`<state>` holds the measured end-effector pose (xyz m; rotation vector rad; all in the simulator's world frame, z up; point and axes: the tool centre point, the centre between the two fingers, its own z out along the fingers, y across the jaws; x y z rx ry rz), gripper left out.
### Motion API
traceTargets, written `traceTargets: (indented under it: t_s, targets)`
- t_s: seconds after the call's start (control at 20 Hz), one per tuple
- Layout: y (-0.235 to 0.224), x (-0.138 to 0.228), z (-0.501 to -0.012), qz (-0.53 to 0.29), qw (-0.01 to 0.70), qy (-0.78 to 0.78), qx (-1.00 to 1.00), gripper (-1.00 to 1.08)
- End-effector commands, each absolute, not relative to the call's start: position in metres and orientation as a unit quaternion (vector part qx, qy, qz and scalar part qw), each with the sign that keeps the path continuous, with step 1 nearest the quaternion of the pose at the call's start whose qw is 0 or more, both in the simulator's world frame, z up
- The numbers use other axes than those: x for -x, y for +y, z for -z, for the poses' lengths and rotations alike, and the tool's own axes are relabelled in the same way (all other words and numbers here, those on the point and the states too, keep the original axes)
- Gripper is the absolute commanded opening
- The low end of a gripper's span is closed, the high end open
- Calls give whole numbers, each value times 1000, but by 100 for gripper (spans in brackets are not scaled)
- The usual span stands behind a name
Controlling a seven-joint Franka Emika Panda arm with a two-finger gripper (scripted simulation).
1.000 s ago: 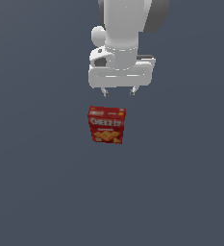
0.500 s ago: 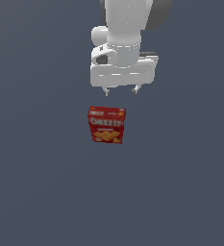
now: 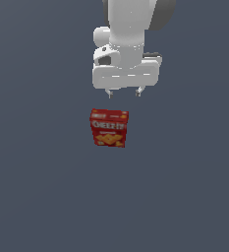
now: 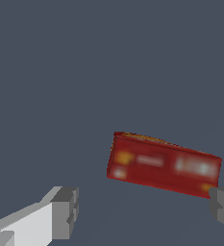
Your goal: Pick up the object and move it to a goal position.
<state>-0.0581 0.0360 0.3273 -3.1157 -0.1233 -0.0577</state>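
Observation:
The object, a small red Cheez-It cracker box (image 3: 109, 128) with white lettering and pictured orange crackers, stands upright on the grey floor in the exterior view. My gripper (image 3: 125, 93) hangs above and behind it, a little toward the exterior view's right, open and empty, apart from the box. In the wrist view the box's red top face (image 4: 164, 165) shows, turned at a slight angle. It lies ahead of my gripper (image 4: 144, 211), whose two fingertips (image 4: 65, 211) stand wide apart.
A plain dark grey floor (image 3: 37, 187) fills both views. Nothing else stands on it.
My gripper has moved slightly toward the exterior view's right and a little higher in the picture. The box has not moved.

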Motion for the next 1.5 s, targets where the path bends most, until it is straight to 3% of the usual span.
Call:
traceTargets:
  t_s: [0.0,1.45]
  targets:
    - [35,58,-326,18,11,-48,999,100]
    - [11,59,-289,12,3,-337,941,100]
